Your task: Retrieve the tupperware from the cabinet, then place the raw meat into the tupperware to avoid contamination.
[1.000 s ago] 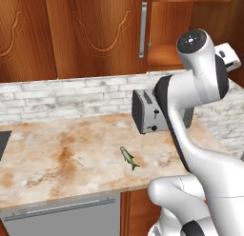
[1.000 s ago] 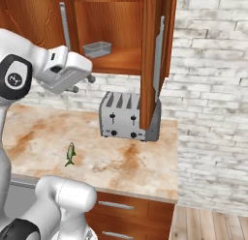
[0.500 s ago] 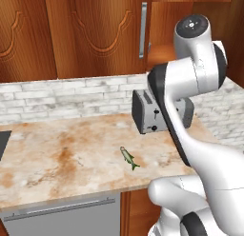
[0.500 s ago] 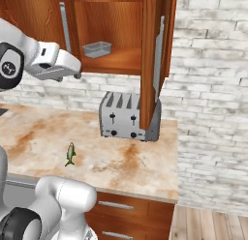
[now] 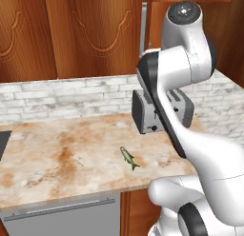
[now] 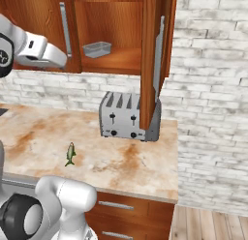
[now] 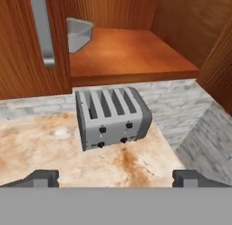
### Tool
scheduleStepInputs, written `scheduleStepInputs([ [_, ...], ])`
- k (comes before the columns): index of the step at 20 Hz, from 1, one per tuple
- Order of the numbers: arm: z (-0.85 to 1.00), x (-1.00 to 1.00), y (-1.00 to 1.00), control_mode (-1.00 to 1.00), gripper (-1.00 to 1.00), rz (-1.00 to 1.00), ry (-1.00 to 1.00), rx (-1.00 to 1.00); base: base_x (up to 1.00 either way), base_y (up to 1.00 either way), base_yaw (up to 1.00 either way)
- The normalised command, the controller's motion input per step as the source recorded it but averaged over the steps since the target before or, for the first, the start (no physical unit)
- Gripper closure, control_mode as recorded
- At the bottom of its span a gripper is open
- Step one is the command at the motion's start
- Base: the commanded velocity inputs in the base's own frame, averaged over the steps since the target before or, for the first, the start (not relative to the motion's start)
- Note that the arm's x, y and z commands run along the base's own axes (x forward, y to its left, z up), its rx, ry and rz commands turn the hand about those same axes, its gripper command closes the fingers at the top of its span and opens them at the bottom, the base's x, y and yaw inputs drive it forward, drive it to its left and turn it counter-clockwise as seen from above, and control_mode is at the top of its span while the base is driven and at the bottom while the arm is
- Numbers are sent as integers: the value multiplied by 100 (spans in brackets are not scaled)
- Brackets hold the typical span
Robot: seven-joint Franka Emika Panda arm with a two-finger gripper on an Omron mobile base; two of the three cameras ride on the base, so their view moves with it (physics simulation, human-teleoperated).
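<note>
I have the gripper [image 7: 115, 178] wide open and holding nothing, looking down over the toaster [image 7: 112, 116] toward the open cabinet [image 6: 121, 60]. The tupperware [image 6: 97, 49] sits on the cabinet shelf (at its left, just behind the closed door's edge), and the fish [image 5: 128, 157] lies on the counter [image 5: 57, 159], apart from the toaster.

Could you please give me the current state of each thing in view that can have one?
cabinet: right door swung open, left door shut.
tupperware: on the cabinet shelf, open-topped, nothing visible inside.
raw meat: lying flat on the counter, apart from the toaster, untouched.
toaster: upright, slots look vacant.
gripper: open, holding nothing.
</note>
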Motion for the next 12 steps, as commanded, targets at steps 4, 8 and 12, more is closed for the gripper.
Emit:
scheduleStepInputs([
  [4,11,35,27,-100,-100,7,-7,10,0,0,0],
  [8,8,36,22,-100,-100,7,-6,8,0,0,0],
  [12,10,34,17,-100,-100,7,-7,7,0,0,0],
])
